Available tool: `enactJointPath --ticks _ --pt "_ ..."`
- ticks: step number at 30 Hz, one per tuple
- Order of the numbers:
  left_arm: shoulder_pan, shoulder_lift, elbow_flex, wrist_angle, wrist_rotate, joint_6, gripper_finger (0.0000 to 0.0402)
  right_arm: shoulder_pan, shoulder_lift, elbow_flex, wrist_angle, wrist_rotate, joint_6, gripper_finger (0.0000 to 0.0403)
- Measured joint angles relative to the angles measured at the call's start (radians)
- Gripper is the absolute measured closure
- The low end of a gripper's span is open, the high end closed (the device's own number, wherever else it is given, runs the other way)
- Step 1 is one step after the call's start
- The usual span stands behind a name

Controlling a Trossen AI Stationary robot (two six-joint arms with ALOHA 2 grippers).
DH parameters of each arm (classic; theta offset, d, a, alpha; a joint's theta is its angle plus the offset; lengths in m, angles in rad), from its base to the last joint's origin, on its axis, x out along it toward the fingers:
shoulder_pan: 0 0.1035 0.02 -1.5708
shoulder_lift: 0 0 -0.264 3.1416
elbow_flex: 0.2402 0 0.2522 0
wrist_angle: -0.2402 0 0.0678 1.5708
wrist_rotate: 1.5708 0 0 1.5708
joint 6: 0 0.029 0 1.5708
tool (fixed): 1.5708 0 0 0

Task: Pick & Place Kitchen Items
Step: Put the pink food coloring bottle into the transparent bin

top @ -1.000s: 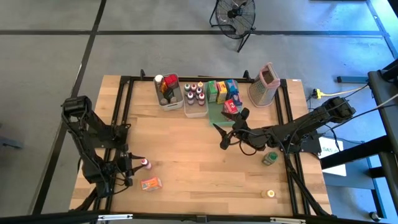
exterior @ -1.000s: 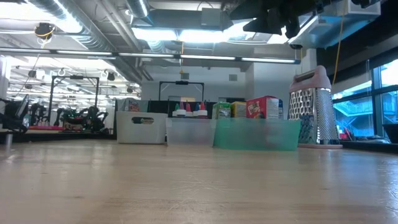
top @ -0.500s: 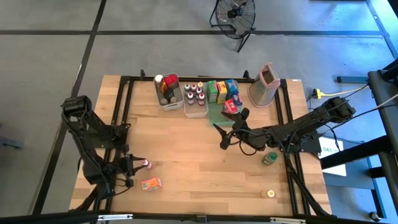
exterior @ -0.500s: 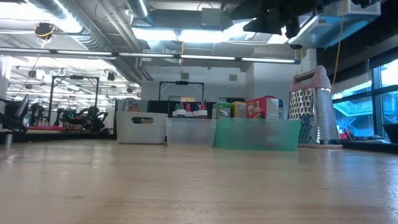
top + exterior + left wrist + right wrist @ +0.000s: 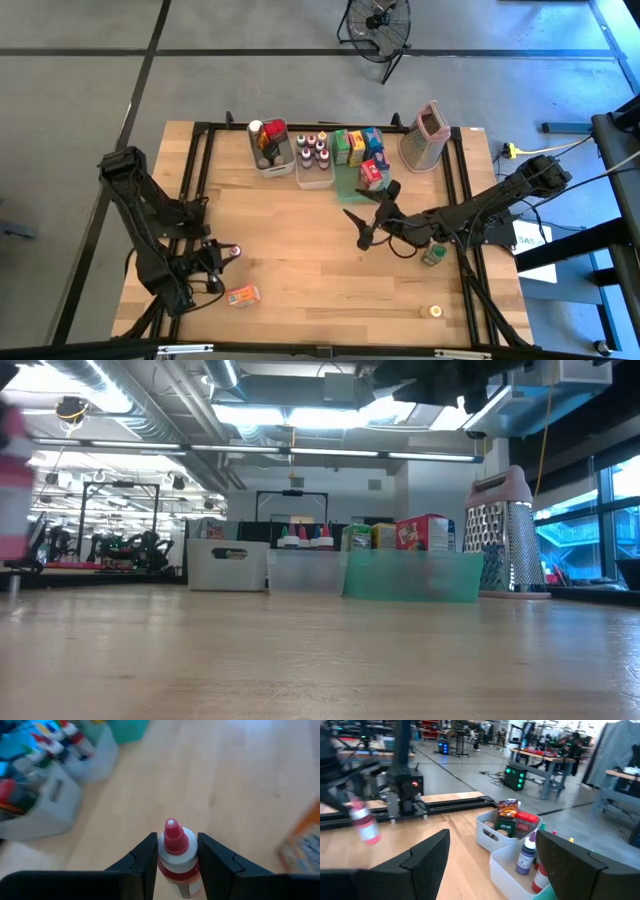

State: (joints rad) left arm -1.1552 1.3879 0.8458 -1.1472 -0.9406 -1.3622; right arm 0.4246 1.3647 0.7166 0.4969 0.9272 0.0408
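Between the left gripper's clenching fingers: red-capped bottle is being gripped, standing upright | just beside the jaws: orange packet is lying flat | farther off: right gripper is hovering with jaws spread, holding nothing, near the clear bins

A small white bottle with a red pointed cap stands upright between the left jaws, near the table's left front. Just beside it an orange packet lies flat. A green-lidded jar and a tiny yellow-capped jar stand at right. Coloured-capped bottles and small boxes crowd the back.
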Motion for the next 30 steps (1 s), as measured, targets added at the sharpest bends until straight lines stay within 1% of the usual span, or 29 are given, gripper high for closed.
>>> enactJointPath --ticks 4,7,9,13,16,18,19,21,24,26,27,30 --pt "0.062 -0.032 0.085 -0.135 0.003 0.07 0.0292 0.041 0.0 0.0 0.0 0.0 -0.031 0.0105" --pt "0.126 -0.049 0.168 -0.214 -0.007 0.184 0.0292 0.071 0.0 0.0 0.001 0.001 -0.044 0.0105" --pt "0.18 -0.065 0.222 -0.233 -0.023 0.303 0.0292 0.091 0.0 0.0 0.001 0.002 -0.054 0.0105" --pt "0.314 -0.108 0.309 -0.222 -0.053 0.572 0.0292 0.124 0.0 0.0 0.009 0.003 -0.068 0.0105" --pt "0.438 -0.15 0.341 -0.163 -0.061 0.799 0.0292 0.153 -0.001 0.0 0.076 0.003 -0.071 0.0105" --pt "0.531 -0.186 0.346 -0.052 -0.045 0.974 0.0292 0.176 -0.001 0.0 0.102 0.003 -0.105 0.0105" --pt "0.583 -0.205 0.346 0.021 -0.017 1.074 0.0292 0.188 -0.001 0.0 0.11 0.003 -0.128 0.0105" --pt "0.694 -0.237 0.346 0.185 0.096 1.282 0.0292 0.212 -0.001 0.0 0.116 0.003 -0.163 0.0105" --pt "0.858 -0.261 0.344 0.453 0.358 1.541 0.0292 0.244 -0.001 0.0 0.114 0.004 -0.19 0.0105" --pt "0.959 -0.259 0.341 0.581 0.523 1.643 0.0292 0.263 -0.001 0.0 0.112 0.004 -0.196 0.0105" --pt "1.007 -0.252 0.34 0.622 0.588 1.679 0.0292 0.273 -0.001 0.0 0.108 0.004 -0.198 0.0105" --pt "1.133 -0.21 0.34 0.713 0.738 1.72 0.0292 0.303 -0.001 0.0 0.102 0.004 -0.198 0.0105"
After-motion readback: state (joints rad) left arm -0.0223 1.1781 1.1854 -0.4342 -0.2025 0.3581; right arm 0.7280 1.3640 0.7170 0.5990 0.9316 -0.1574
